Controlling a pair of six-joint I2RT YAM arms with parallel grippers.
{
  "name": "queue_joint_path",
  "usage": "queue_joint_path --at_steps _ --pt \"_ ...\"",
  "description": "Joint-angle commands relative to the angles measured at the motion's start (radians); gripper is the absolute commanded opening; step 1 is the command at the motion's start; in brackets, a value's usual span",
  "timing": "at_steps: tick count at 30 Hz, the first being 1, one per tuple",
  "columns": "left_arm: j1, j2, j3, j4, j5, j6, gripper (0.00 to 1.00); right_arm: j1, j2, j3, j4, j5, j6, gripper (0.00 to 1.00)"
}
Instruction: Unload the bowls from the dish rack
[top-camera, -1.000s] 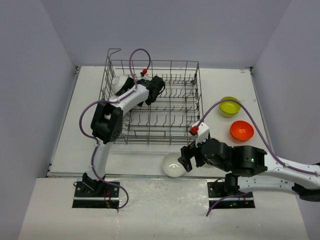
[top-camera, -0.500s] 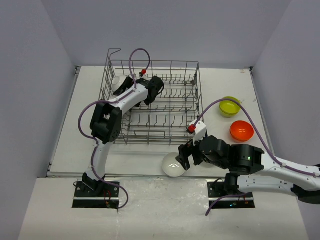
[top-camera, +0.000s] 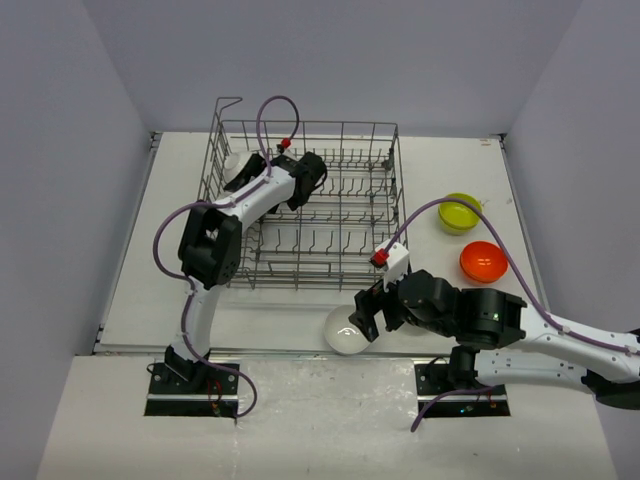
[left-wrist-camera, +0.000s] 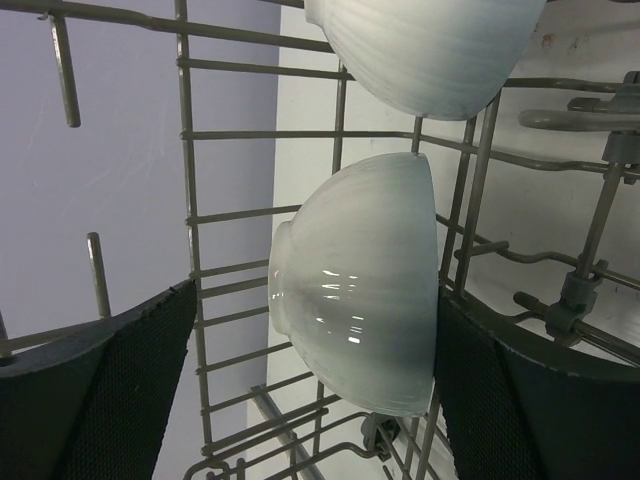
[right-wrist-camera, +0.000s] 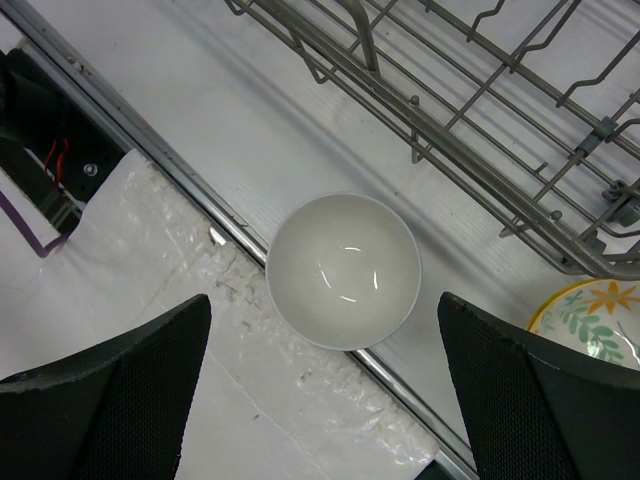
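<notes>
Rack wires (left-wrist-camera: 192, 215) + upper bowl (left-wrist-camera: 430, 50) tight round L claw (left-wrist-camera: 315, 300); bare table (right-wrist-camera: 200, 120) round bowl (right-wrist-camera: 343, 270) under R claw (right-wrist-camera: 325, 310)

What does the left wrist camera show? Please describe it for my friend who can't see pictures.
A shiny white bowl stands on its edge in the grey wire dish rack, between the two black fingers of the open left gripper. Another white bowl peeks in at the top of the picture.
</notes>
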Motion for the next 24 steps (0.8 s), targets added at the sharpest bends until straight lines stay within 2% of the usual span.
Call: queue_joint_path --at_steps 1,15,20,22,24 --pt "-0.003 -0.078 0.023 -0.063 -0.038 -0.031 0.91 -0.004 0.008 -0.004 0.037 -0.012 -0.022 0.95" --pt "-0.003 -0.068 0.026 -0.042 -0.029 -0.037 0.68 -0.007 0.008 -0.011 0.039 -0.031 -0.027 0.94" --pt "-0.003 -0.07 0.022 -0.04 -0.022 -0.04 0.59 -0.009 0.016 -0.009 0.039 -0.031 -0.028 0.94" --pt "-0.003 -0.068 0.022 -0.04 -0.022 -0.04 0.52 -0.009 0.019 -0.009 0.043 -0.034 -0.028 0.94" --pt "-0.003 -0.073 0.02 -0.037 -0.024 -0.04 0.52 -0.009 0.022 -0.009 0.045 -0.035 -0.03 0.94"
